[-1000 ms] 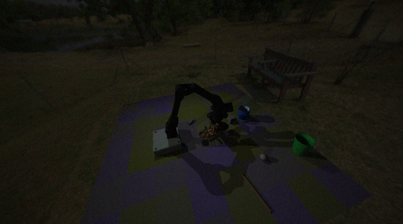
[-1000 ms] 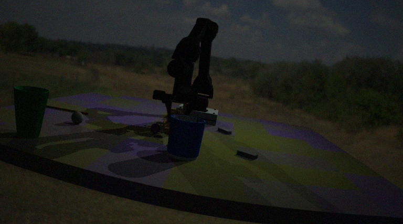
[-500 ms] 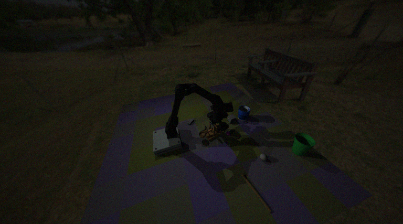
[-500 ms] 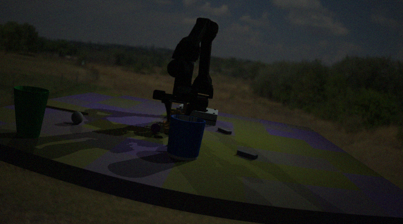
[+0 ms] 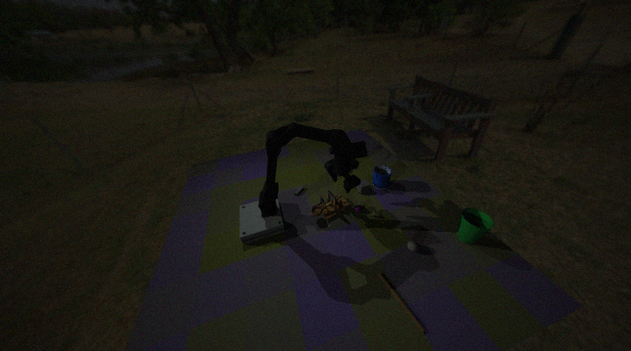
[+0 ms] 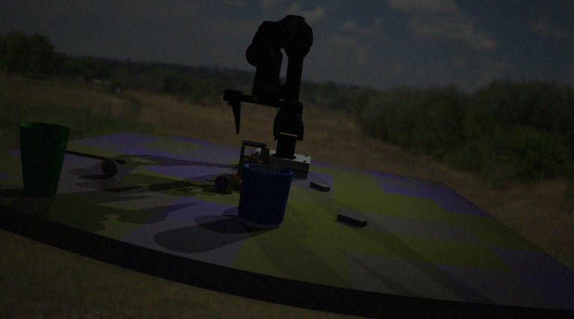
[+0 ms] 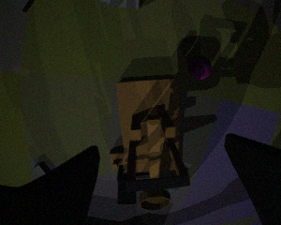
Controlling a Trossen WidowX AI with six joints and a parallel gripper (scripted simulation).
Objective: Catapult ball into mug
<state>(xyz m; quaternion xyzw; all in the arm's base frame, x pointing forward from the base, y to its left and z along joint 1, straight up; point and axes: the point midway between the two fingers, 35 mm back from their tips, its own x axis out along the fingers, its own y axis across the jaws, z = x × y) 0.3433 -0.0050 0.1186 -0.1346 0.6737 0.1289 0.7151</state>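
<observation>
On my top view I am seeing the catapult, with the hand hanging above it, fingers spread wide and gripping nothing. The purple ball is lying just right of the catapult, the blue mug beyond. Only the wrist view is showing the ball's purple glow clearly.

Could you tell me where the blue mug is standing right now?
In the top view the blue mug stands upright on the mat, just right of the open gripper, beyond the catapult.
</observation>
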